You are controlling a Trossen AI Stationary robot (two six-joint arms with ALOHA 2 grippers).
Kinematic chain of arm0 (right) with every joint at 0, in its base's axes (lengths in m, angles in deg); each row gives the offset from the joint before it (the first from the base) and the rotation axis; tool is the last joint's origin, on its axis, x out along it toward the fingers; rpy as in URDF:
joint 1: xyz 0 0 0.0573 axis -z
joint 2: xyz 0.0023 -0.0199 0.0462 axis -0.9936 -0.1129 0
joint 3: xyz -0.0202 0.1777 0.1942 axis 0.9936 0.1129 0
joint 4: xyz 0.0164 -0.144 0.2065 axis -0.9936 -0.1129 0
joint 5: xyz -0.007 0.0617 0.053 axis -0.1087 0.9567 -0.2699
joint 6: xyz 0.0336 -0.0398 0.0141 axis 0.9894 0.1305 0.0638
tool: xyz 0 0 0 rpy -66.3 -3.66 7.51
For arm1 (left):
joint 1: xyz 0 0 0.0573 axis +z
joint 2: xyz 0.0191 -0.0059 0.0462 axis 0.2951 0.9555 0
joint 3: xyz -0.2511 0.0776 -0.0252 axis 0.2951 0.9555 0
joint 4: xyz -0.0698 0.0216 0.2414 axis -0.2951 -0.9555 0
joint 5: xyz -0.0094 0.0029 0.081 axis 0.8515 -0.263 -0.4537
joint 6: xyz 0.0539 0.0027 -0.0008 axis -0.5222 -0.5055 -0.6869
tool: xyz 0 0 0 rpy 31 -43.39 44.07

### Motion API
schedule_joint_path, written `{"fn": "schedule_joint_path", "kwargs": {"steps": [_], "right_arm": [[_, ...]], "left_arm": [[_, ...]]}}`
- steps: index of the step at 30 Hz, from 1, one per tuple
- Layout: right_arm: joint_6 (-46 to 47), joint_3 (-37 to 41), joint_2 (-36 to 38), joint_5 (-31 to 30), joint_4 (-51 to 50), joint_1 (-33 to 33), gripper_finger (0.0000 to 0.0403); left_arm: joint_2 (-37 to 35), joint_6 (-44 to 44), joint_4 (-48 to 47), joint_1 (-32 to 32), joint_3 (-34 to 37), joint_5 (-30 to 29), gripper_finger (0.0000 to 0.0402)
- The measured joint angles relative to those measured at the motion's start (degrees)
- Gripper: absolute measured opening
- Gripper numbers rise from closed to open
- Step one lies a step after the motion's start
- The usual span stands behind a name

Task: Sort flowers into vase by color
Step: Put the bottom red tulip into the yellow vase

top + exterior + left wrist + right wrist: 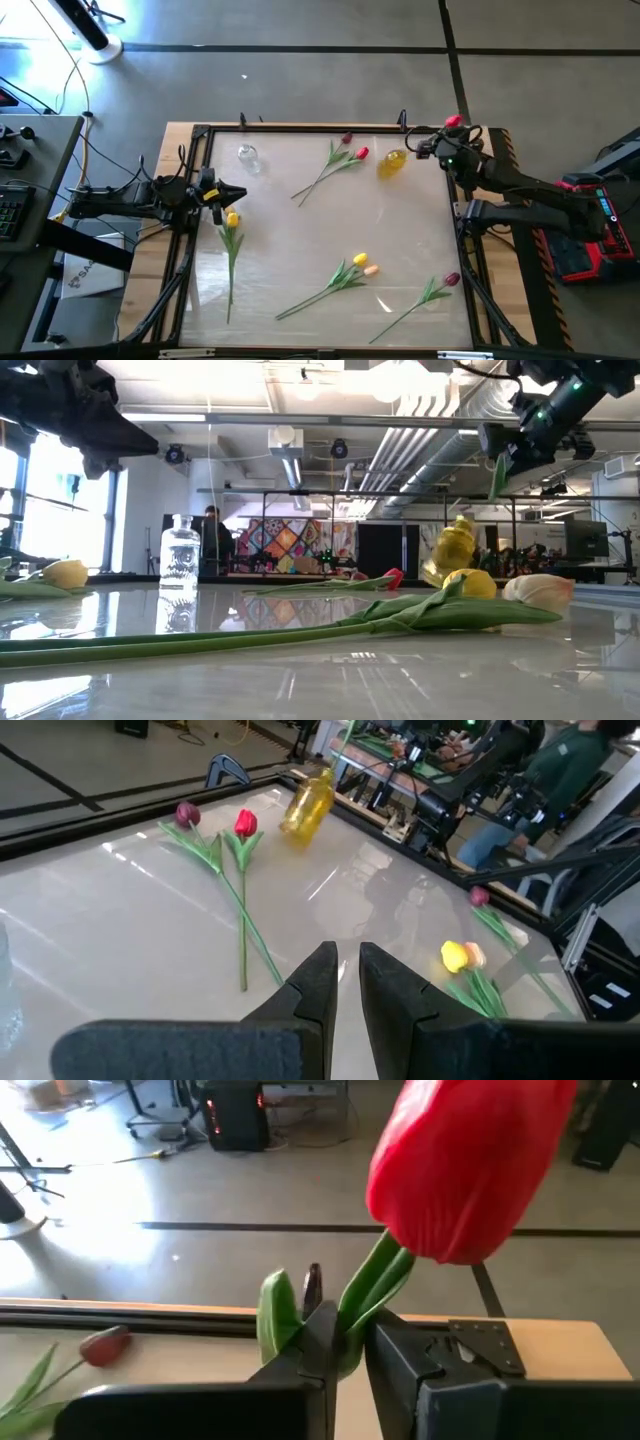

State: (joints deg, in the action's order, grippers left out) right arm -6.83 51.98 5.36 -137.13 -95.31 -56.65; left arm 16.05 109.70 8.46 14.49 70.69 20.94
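A red tulip [465, 1165] fills the right wrist view, its green stem pinched in the right claw [345, 1345] above the counter's [300, 240] far right corner, beside what seems a yellow vase [391, 162]. The left claw [232, 193], pressed nearly together, hovers over a yellow tulip [232, 219].

Near, across the glossy tabletop [320, 680]: long green stem [200, 640], yellow tulip head [470, 584], peach tulip head [540, 590]. Farther left: clear glass bottle [180, 558]. Far right: tilted yellow vase [453, 550]. Upper right: right gripper [498, 465], overhead.
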Motion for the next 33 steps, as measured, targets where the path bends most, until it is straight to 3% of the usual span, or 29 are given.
{"fn": "schedule_joint_path", "kwargs": {"steps": [7, 16, 33], "right_arm": [[-5.56, -1.02, 0.14, 1.41, 3.15, 0.23, 0.0056], [-14.60, -4.05, -0.01, 3.22, 8.50, 0.23, 0.0030], [-6.67, -4.16, -4.10, 16.80, 4.98, -0.04, 0.0003]], "left_arm": [[-0.02, 0.04, 0.17, 0.01, 0.00, 0.02, 0.0035], [-0.02, -0.16, 0.45, 0.01, 0.00, 0.04, 0.0035], [-0.02, 0.07, 0.20, 0.01, 0.00, 0.07, 0.0035]]}}
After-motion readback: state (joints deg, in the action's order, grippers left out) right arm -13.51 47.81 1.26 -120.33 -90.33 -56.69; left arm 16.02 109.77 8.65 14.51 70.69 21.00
